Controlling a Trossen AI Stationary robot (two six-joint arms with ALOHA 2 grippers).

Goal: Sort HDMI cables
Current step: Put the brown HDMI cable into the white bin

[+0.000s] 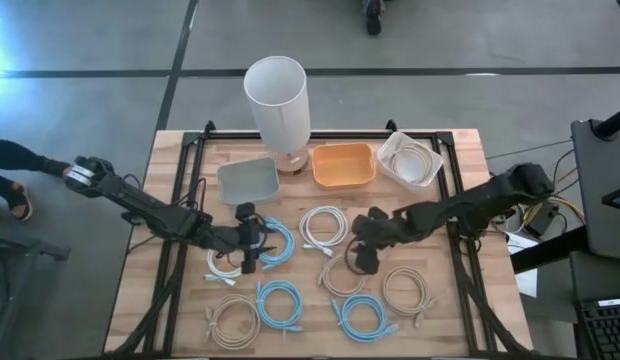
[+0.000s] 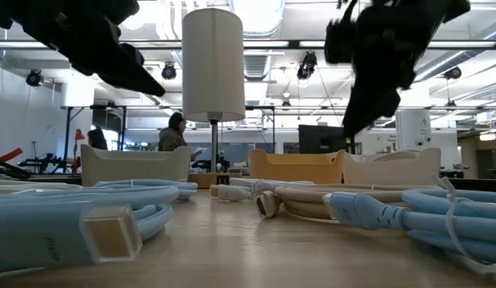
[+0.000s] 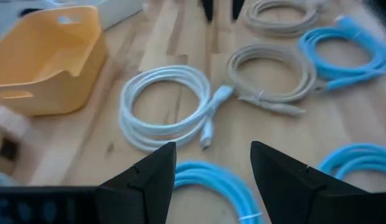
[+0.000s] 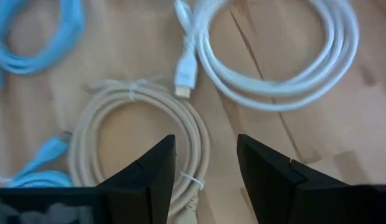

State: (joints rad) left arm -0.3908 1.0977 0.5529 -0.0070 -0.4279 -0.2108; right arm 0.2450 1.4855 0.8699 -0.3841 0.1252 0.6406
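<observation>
The HDMI cables lie spread over the wooden worktop (image 1: 460,200), each wound in a small round ring. A white cable (image 1: 323,226) sits near the middle, and another white cable (image 1: 224,265) lies to the left, partly under the left arm. A light blue cable (image 1: 274,243) lies between those two. Along the front edge are a tan cable (image 1: 233,317), a blue cable (image 1: 280,303), another blue cable (image 1: 363,316) and a tan cable (image 1: 408,293). One more tan cable (image 1: 342,275) lies just below the right hand. A tan coil also rests inside the white bin (image 1: 410,160) at the back right.

The left hand (image 1: 249,240) hangs over the blue cable beside the left white one. Its two dark fingers (image 3: 149,183) are spread apart with nothing between them.

The right hand (image 1: 362,252) hangs over the tan cable near the middle. Its fingers (image 4: 146,177) are spread apart too, and they hold nothing.

At the back of the worktop stand a grey bin (image 1: 248,181), an orange bin (image 1: 343,165) and the white bin, in a row. A tall white lamp (image 1: 278,102) stands behind the grey and orange ones.

Far off in the room, a person (image 2: 173,132) stands behind the worktop.
</observation>
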